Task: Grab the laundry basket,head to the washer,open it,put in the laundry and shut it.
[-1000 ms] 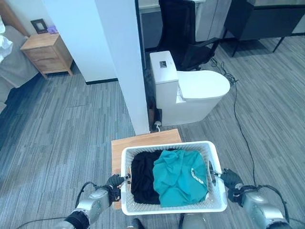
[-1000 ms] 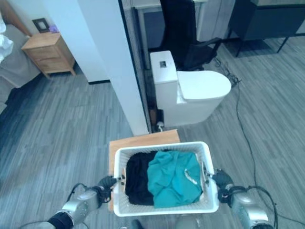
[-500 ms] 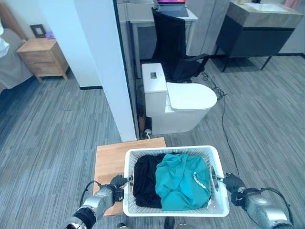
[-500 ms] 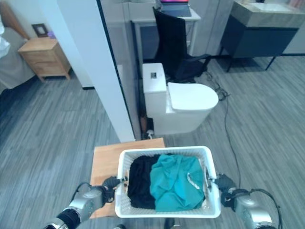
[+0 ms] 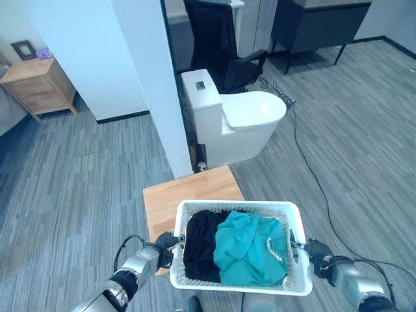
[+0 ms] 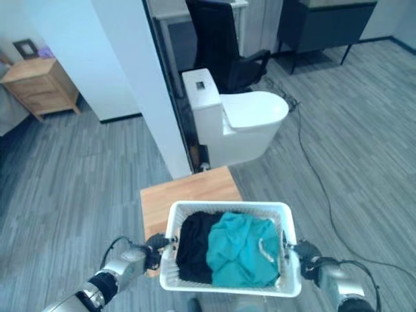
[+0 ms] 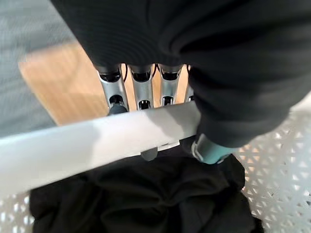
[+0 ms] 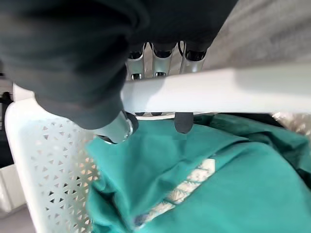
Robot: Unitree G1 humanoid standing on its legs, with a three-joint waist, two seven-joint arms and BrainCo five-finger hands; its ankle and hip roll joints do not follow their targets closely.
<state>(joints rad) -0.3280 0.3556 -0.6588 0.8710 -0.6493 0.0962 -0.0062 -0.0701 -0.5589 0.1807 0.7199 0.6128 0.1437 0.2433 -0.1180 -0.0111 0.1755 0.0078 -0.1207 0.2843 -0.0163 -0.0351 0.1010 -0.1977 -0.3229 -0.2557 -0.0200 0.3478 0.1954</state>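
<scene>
The white laundry basket point(image 5: 237, 283) hangs before the robot, holding a black garment point(image 5: 200, 244) and a teal one point(image 5: 250, 250). The left hand point(image 7: 141, 87) and right hand point(image 8: 155, 60) each curl round a side rim. Carrying is underway; next comes finding the washer. Just beyond stand a wooden stool point(image 5: 188, 195), a toilet point(image 5: 237, 123) and a white partition point(image 5: 153, 78), which block the way ahead.

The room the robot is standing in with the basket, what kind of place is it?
Probably a mock-up home or open-plan studio flat: a white toilet stands on grey plank flooring beside a white pillar, with a wooden nightstand at the far left and a black office chair behind.
</scene>
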